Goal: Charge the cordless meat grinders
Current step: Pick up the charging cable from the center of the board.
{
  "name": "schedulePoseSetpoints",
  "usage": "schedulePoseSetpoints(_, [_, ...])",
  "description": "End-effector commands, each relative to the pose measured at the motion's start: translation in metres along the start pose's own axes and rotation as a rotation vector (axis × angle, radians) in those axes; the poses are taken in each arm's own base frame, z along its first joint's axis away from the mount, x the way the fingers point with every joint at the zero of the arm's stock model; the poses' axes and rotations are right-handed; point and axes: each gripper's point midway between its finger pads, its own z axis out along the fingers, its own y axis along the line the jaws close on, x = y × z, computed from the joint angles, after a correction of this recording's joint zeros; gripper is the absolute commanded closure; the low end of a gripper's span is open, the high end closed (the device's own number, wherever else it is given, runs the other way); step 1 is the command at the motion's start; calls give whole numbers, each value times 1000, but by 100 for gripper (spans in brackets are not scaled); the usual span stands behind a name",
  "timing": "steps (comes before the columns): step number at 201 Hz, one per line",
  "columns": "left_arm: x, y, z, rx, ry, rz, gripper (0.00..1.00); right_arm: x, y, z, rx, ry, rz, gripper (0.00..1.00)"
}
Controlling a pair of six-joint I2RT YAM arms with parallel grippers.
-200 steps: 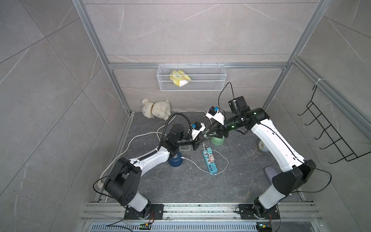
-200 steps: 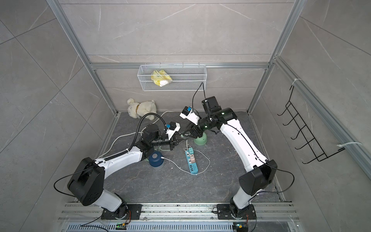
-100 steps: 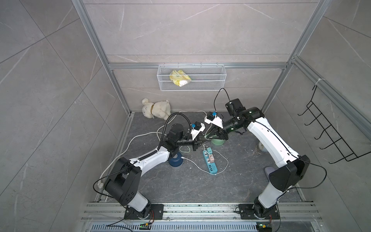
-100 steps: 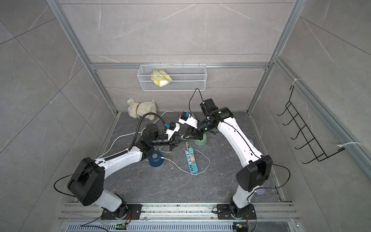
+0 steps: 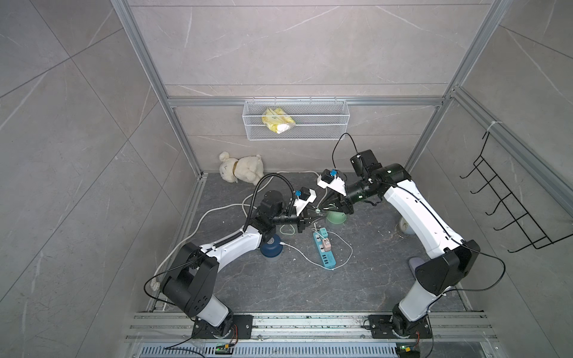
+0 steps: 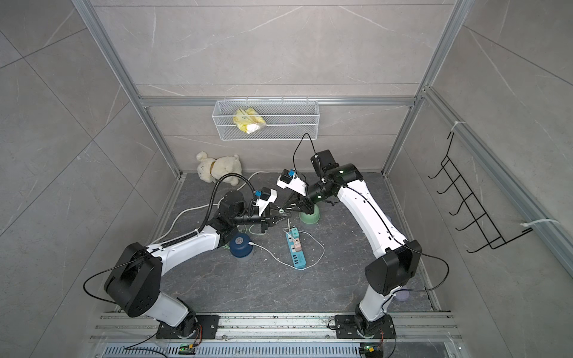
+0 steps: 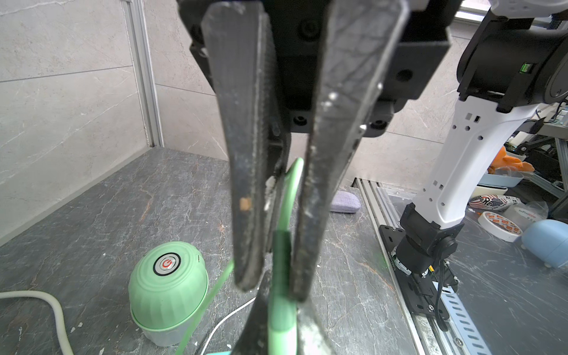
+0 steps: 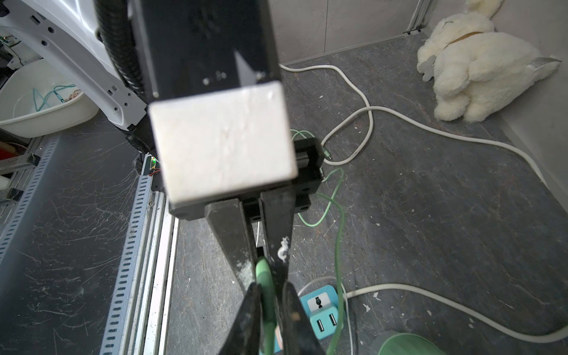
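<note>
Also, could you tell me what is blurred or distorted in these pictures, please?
Left wrist view: the left gripper and green cable, close to the lens, look soft, while the mint green grinder is sharp. Right wrist view: a pale blurred block near the lens hides much; the plush toy is clear. Both top views: even light, faint shadows, frame posts splaying outward.

Both the left arm (image 5: 235, 245) and right arm (image 5: 415, 210) have white shells, black joints and black base plates (image 5: 245, 325). A ribbed black hose (image 5: 256, 192) loops over the left; a thin black cable (image 5: 334, 150) over the right. 2 white wrist cameras (image 5: 304, 203) carry blue tags. The left gripper's (image 7: 270, 289) fingers (image 7: 246, 184) are black and scuffed.
</note>
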Motion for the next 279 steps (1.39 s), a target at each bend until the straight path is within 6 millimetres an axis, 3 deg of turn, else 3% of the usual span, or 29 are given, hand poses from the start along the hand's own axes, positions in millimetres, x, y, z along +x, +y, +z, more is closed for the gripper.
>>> schedulePoseSetpoints(1, [-23,-1,1,31,-52,57,100,2,3,1,-28,6,8,85])
schedulePoseSetpoints(38, [-22,2,2,18,-48,40,100,1,4,0,-37,4,-6,100])
schedulePoseSetpoints(47, [-21,4,1,1,-40,29,88,2,4,-1,-29,11,-15,100])
schedulePoseSetpoints(62, [-18,8,-2,-31,-29,15,59,3,2,-4,-2,28,-34,100])
schedulePoseSetpoints(82, [-10,7,-13,-74,6,11,40,3,0,-10,42,49,-63,100])
schedulePoseSetpoints(131, [32,15,-46,-197,172,56,32,-7,11,-23,62,23,-74,100])
schedulePoseSetpoints(149, [52,30,-53,-227,250,82,31,-6,18,-25,52,23,-61,100])
schedulePoseSetpoints(172, [59,47,-57,-213,268,79,30,-2,22,-27,62,39,-64,100])
schedulePoseSetpoints(204, [76,60,-61,-144,309,39,31,-2,25,-32,78,42,-71,100])
schedulePoseSetpoints(216, [81,70,-63,-148,321,41,36,-3,27,-33,76,41,-69,100])
schedulePoseSetpoints(248, [81,91,-59,-186,344,76,75,3,32,-32,61,58,-71,100])
schedulePoseSetpoints(266, [83,104,-58,-220,360,91,91,12,34,-28,59,104,-76,100])
schedulePoseSetpoints(279, [79,109,-57,-234,351,104,94,27,31,-19,70,187,-103,100])
